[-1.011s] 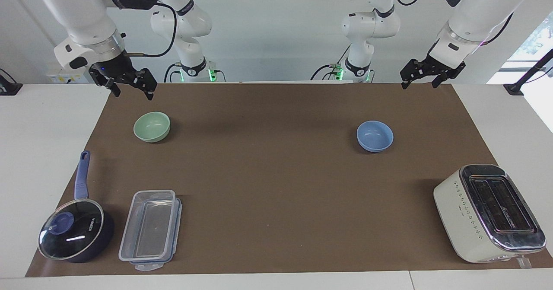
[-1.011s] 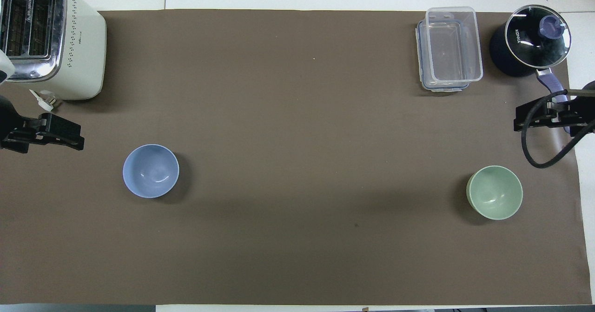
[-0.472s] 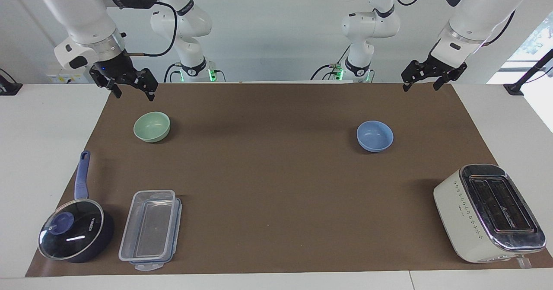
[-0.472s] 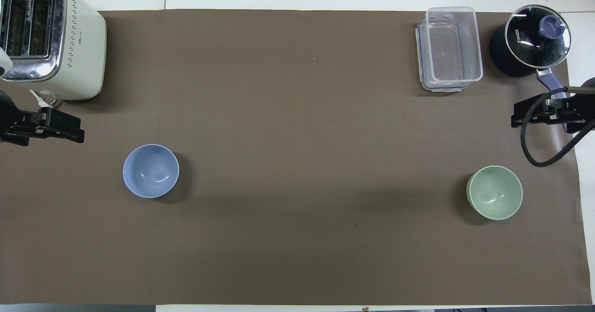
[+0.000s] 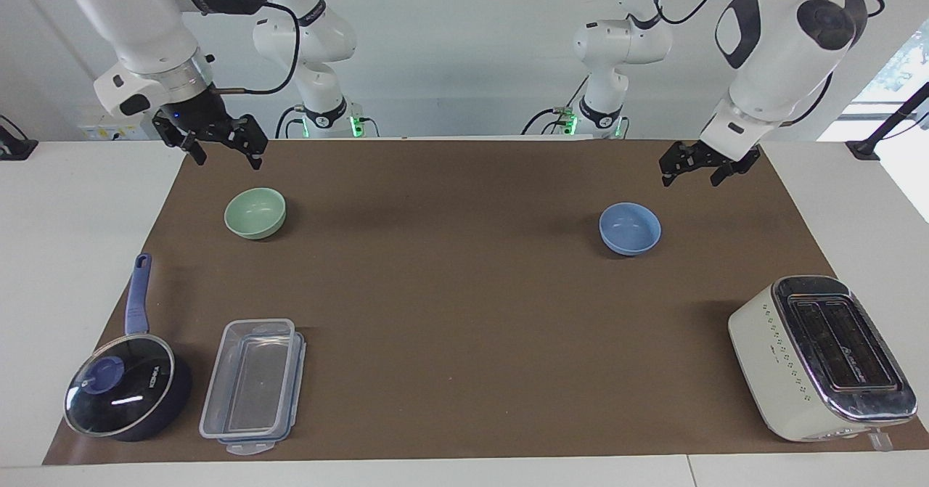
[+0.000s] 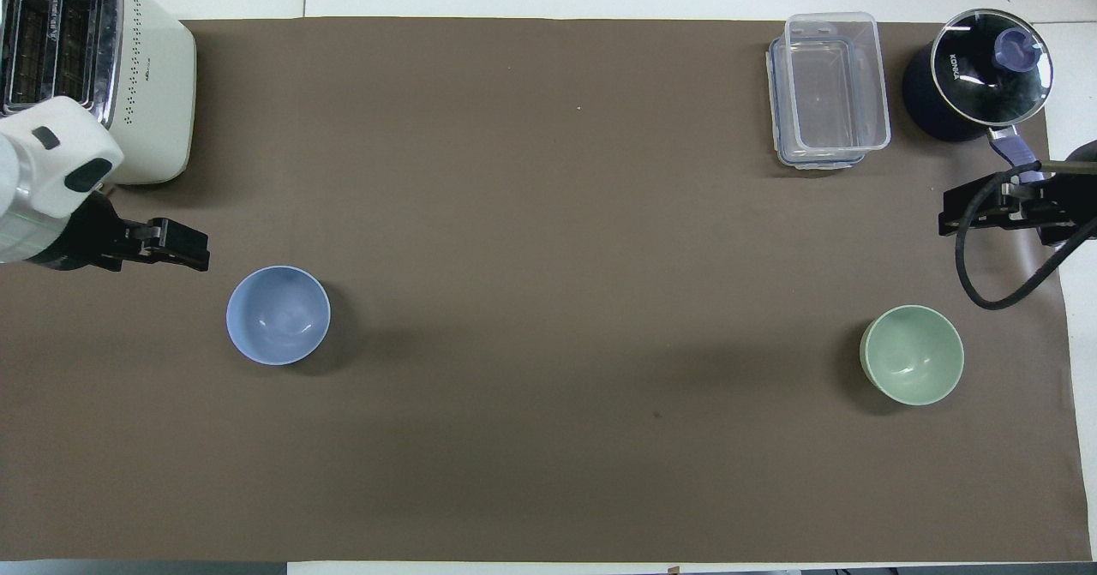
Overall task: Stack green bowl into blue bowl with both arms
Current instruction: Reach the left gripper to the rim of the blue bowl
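The green bowl (image 5: 255,213) stands upright and empty on the brown mat at the right arm's end; it also shows in the overhead view (image 6: 912,354). The blue bowl (image 5: 630,228) stands upright and empty toward the left arm's end, seen from above too (image 6: 278,314). My right gripper (image 5: 223,154) hangs open in the air over the mat's edge by the green bowl, clear of it (image 6: 960,215). My left gripper (image 5: 691,175) hangs open and empty over the mat well above the blue bowl's height and off to its side, not touching it (image 6: 187,248).
A white toaster (image 5: 820,356) stands at the left arm's end, farther from the robots than the blue bowl. A clear plastic container (image 5: 250,385) and a dark blue lidded saucepan (image 5: 123,393) stand at the right arm's end, farther than the green bowl. The brown mat (image 5: 464,313) covers the table.
My left gripper has come down and moved in toward the blue bowl. My right gripper has barely shifted. Both bowls are where they were.
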You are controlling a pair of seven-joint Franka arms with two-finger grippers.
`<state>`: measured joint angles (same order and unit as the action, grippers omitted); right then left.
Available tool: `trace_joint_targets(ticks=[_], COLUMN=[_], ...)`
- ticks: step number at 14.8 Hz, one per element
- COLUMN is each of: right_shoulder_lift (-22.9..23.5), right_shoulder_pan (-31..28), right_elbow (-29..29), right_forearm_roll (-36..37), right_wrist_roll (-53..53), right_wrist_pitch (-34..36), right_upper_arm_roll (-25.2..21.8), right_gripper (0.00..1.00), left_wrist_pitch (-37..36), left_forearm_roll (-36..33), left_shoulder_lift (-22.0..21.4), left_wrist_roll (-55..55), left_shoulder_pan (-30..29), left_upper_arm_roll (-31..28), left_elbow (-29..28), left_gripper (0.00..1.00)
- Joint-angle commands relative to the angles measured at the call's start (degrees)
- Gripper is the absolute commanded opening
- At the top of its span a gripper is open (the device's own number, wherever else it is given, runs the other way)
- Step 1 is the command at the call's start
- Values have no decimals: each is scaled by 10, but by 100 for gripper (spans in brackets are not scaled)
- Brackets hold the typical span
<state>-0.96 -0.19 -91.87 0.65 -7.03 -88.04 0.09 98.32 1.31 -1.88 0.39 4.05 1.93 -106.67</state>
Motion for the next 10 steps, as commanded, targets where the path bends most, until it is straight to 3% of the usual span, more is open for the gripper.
trace_joint_targets(ticks=[1, 7, 10], right_shoulder_lift=[-10, -61, -129], right_shoulder_pan=[0, -36, -81], right_elbow=[-13, -133, -291], right_forearm_roll=[-11, -11, -11], right_wrist_roll=[11, 60, 118], right_wrist_pitch=[-8, -67, -186], right_upper_arm_roll=[-2, -4, -4], right_gripper=[100, 100, 100], left_wrist_pitch=[84, 212, 247], left_forearm_roll=[5, 1, 0], left_shoulder_lift=[-9, 6, 8], left_wrist_roll=[57, 95, 95], left_shoulder_pan=[-4, -17, -16], left_upper_arm_roll=[-4, -4, -4], left_elbow=[-90, -195, -225], left_gripper=[100, 100, 94])
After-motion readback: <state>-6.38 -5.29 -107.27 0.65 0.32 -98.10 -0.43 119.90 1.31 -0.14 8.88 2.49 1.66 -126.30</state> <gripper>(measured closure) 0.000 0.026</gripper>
